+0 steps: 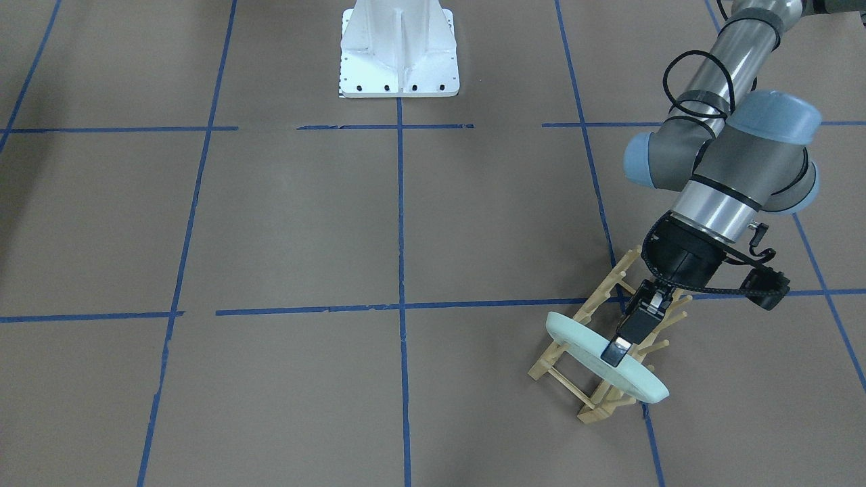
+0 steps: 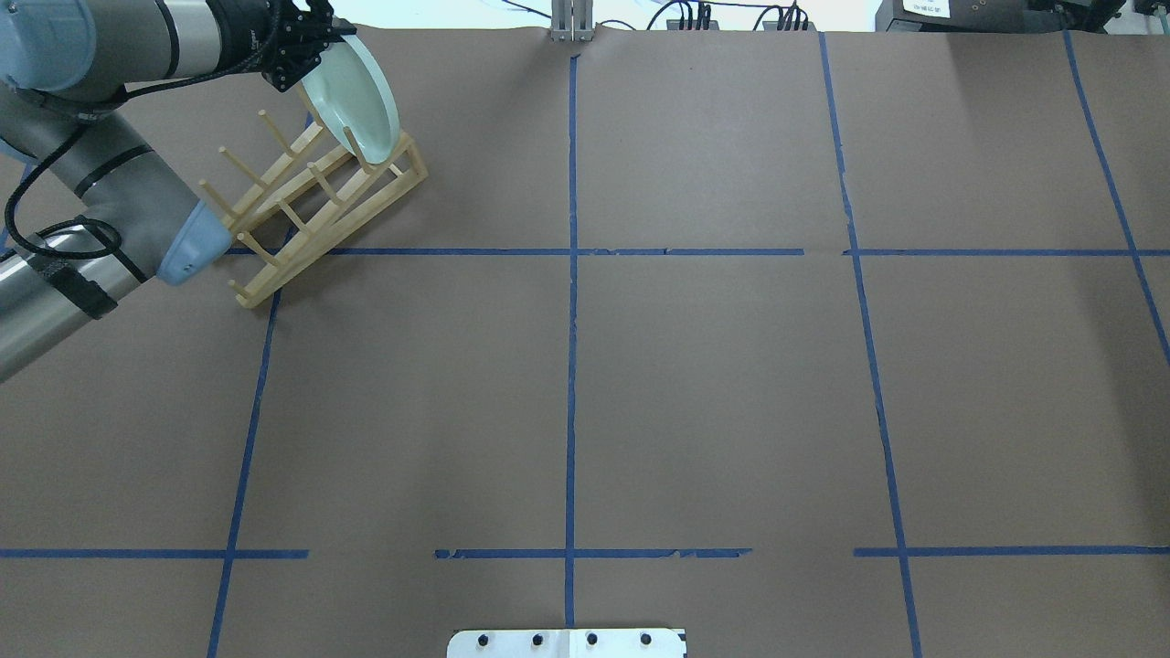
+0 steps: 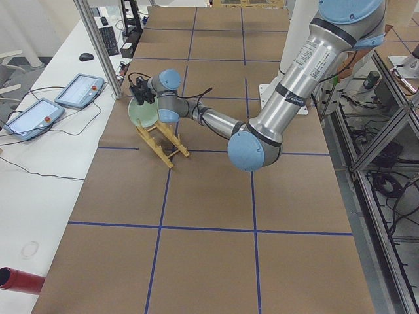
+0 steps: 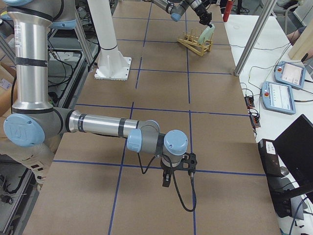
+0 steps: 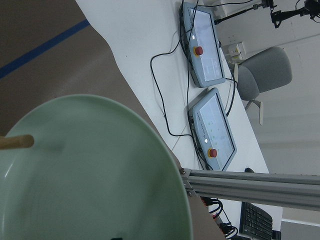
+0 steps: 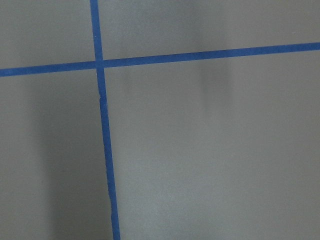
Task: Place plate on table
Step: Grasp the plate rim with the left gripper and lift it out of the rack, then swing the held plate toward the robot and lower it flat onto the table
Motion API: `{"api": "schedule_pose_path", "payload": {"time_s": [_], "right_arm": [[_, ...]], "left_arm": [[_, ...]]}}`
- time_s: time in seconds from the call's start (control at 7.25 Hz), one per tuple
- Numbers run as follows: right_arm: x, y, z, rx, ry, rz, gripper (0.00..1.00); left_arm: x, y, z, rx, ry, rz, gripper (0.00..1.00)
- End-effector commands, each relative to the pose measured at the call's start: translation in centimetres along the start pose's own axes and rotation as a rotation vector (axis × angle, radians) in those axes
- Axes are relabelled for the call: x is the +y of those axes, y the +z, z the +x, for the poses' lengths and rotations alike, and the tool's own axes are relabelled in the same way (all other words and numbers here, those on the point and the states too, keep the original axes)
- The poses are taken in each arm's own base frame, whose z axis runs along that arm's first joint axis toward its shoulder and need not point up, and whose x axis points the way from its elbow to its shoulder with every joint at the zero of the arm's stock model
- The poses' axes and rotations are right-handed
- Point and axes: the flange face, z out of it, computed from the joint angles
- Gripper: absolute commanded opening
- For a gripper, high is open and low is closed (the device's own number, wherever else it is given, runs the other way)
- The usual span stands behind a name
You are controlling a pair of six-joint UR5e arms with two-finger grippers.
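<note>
The pale mint-green plate stands tilted on edge at the end of the light wooden peg rack. My left gripper is shut on the plate's upper rim, one finger over its face. The overhead view shows the plate at the rack's far end with the gripper on it. In the left wrist view the plate fills the lower left, with a peg tip across it. I cannot tell whether it rests on the rack. My right gripper hovers low over the brown table, far from the plate; I cannot tell its state.
The white robot base stands at the table's middle back edge. A metal post and two teach pendants with cables lie on the white bench just beyond the rack. The right wrist view shows only the table and its tape lines.
</note>
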Motion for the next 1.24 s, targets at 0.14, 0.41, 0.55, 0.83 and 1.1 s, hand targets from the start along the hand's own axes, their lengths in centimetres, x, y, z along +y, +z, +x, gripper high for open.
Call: {"api": "schedule_pose_path", "payload": {"time_s": [0.14, 0.41, 0.55, 0.83, 1.1], "right_arm": [[0.0, 0.0, 0.0, 0.0, 0.0, 0.0, 1.0], [0.0, 0.0, 0.0, 0.0, 0.0, 0.0, 1.0], [0.0, 0.0, 0.0, 0.0, 0.0, 0.0, 1.0], [0.0, 0.0, 0.0, 0.0, -0.001, 0.001, 1.0], [0.0, 0.0, 0.0, 0.0, -0.001, 0.001, 1.0]], "left_arm": [[1.2, -9.1, 9.7, 0.015, -0.003, -0.008, 0.0], [6.2, -9.1, 9.9, -0.205, -0.006, -0.011, 0.0], [11.7, -6.7, 8.7, -0.422, 0.102, -0.044, 0.0], [20.4, -0.8, 6.4, -0.773, 0.259, -0.129, 0.0], [28.8, 6.6, -0.4, -1.065, 0.433, -0.245, 0.0]]}}
